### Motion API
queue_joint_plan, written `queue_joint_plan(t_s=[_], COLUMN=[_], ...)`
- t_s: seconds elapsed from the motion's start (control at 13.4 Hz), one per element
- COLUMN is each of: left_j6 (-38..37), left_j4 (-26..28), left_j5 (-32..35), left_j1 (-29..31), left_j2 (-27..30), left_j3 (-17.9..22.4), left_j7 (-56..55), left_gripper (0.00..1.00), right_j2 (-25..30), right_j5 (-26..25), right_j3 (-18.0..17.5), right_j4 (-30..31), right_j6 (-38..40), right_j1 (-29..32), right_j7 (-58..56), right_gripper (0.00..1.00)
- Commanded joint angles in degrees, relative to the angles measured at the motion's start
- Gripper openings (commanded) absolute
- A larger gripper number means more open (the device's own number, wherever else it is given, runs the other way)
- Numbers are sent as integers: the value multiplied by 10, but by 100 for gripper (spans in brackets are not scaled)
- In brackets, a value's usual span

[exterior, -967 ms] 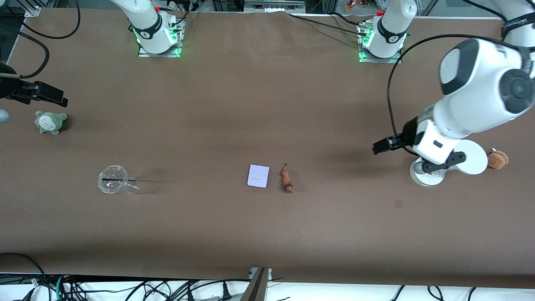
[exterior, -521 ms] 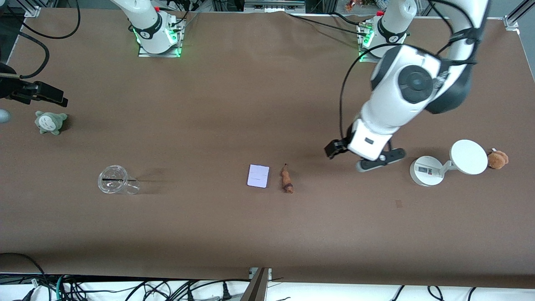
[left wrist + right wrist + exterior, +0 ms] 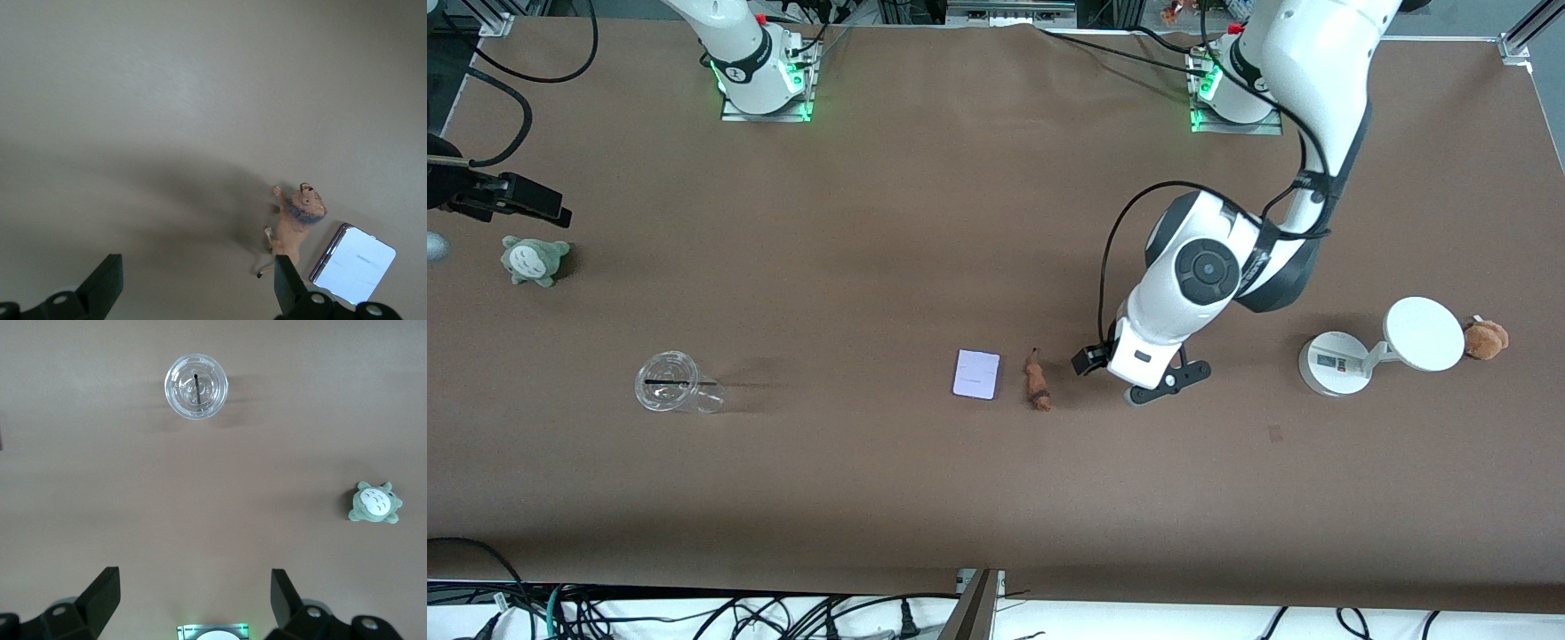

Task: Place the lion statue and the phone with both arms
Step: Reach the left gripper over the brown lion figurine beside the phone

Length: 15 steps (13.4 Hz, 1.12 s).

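The lion statue (image 3: 1037, 382) lies on its side on the brown table, right beside the pale phone (image 3: 976, 373), which lies flat toward the right arm's end. My left gripper (image 3: 1092, 360) hangs open well above the bare table just beside the lion, toward the left arm's end. In the left wrist view the lion (image 3: 297, 227) and phone (image 3: 353, 263) show close to one fingertip of the left gripper (image 3: 197, 273), with nothing between the fingers. My right gripper (image 3: 529, 202) waits open at the right arm's end, and the right wrist view shows the right gripper (image 3: 193, 583) holding nothing.
A clear cup (image 3: 669, 382) stands toward the right arm's end. A grey-green plush (image 3: 534, 260) sits below the right gripper. A white disc stand (image 3: 1334, 363) and a brown plush (image 3: 1485, 340) sit at the left arm's end.
The left arm has swung from over the white stand across the table and come down beside the lion. The right arm has not moved.
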<state>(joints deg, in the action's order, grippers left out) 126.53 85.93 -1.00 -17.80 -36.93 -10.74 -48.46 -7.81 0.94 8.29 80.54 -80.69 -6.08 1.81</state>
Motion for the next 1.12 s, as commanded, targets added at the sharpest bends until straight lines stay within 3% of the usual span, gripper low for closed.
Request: queue_joint_plan(t_s=[0.0, 0.22, 0.74, 1.04], left_j6=[-9, -1, 127, 133], left_j4=[-67, -106, -133, -154], left_j5=[7, 8, 8, 10], left_j1=[-19, -50, -102, -116], left_j2=[-37, -74, -153, -176], left_j3=[8, 9, 42, 57], left_j7=[-15, -18, -51, -50], left_gripper=[100, 100, 100, 100], right_j2=[2, 2, 2, 2], right_j5=[10, 10, 10, 10], right_j3=[-2, -2, -2, -2], right_j4=[0, 0, 0, 0], right_j6=[-2, -2, -1, 1], right_j1=[6, 5, 6, 5], right_j7=[-7, -7, -7, -7], right_gripper=[100, 100, 100, 100])
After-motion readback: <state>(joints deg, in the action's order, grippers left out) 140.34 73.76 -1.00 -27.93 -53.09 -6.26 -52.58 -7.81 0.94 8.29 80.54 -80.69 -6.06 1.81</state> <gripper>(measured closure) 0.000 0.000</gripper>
